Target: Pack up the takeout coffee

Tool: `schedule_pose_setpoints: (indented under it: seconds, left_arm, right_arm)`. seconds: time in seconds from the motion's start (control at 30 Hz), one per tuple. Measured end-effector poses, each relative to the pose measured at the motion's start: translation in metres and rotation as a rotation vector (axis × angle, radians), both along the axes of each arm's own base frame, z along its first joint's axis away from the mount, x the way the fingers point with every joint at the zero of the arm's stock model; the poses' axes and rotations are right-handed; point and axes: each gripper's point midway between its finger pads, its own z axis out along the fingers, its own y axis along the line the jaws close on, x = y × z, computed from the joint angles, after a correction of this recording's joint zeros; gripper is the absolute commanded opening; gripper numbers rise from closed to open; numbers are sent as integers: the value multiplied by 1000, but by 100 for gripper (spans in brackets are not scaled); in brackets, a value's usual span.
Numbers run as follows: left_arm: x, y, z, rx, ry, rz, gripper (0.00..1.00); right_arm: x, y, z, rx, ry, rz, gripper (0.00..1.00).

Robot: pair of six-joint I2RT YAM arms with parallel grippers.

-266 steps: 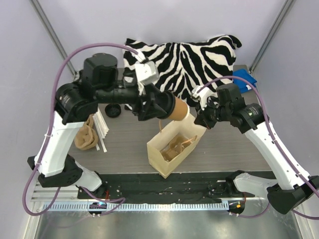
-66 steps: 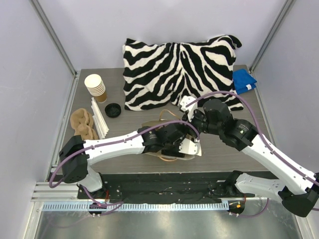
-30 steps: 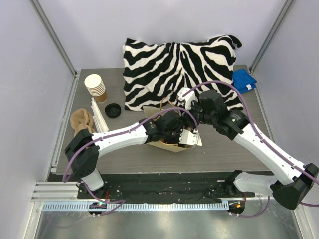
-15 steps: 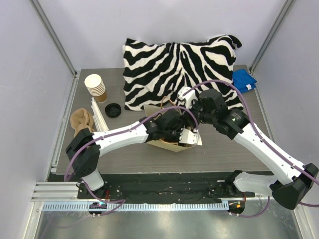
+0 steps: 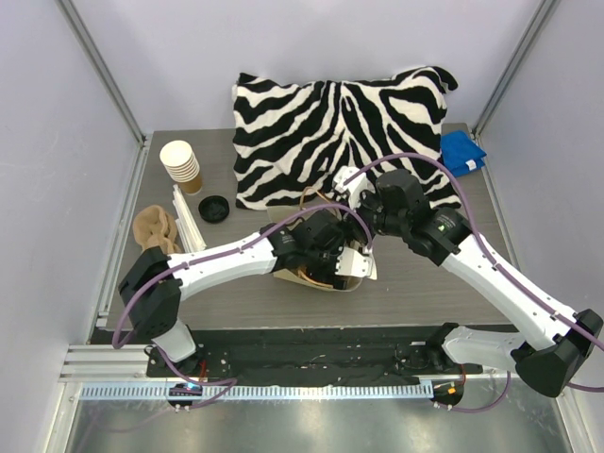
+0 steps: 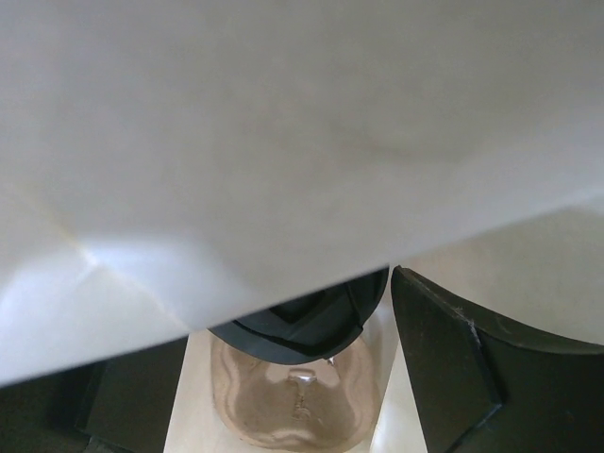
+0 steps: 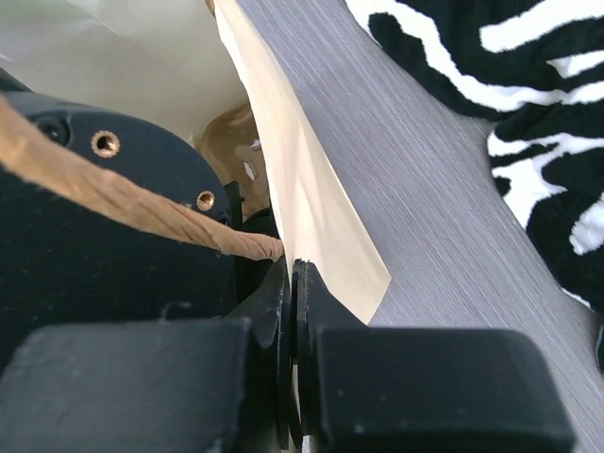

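2 arms meet at the pale kraft paper bag (image 5: 364,267) in the middle of the grey wood-grain table (image 5: 406,294). Your left gripper (image 6: 288,344) is down inside the bag. The small kraft-brown paper cup with the round black plastic lid (image 6: 310,324) is inside it too, between the 2 black fingers (image 6: 453,377). The bag's pale wall hangs across most of that wrist view. 1 finger is just beside the lid, but you cannot tell whether the pair is pressing the cup or has let go. Your right gripper (image 7: 292,276) is clenched on the bag's top edge, with the twisted brown paper handle (image 7: 142,212) running up to its tips. On the table's left side you have a stack of unlidded brown cups with white rims (image 5: 179,162), a loose round black lid (image 5: 214,209), a bundle of white sticks (image 5: 190,234) and a crumpled tan wad (image 5: 156,234). A zebra-striped pillow (image 5: 340,127) lies along the far edge, with a folded blue cloth (image 5: 462,151) beside it.
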Motion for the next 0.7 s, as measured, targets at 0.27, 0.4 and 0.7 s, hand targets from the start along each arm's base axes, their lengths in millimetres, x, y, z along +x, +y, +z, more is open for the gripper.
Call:
schedule_pose_setpoints:
  seconds: [0.27, 0.4, 0.7]
  left_arm:
    - [-5, 4, 2, 3, 4, 18, 89]
    - [-7, 5, 3, 7, 8, 21, 90]
    - [-10, 9, 5, 7, 14, 35, 88]
  right_arm:
    - [-3, 3, 1, 8, 0, 18, 1]
    - [-4, 4, 2, 6, -7, 20, 1]
    - [3, 1, 5, -4, -40, -32, 1]
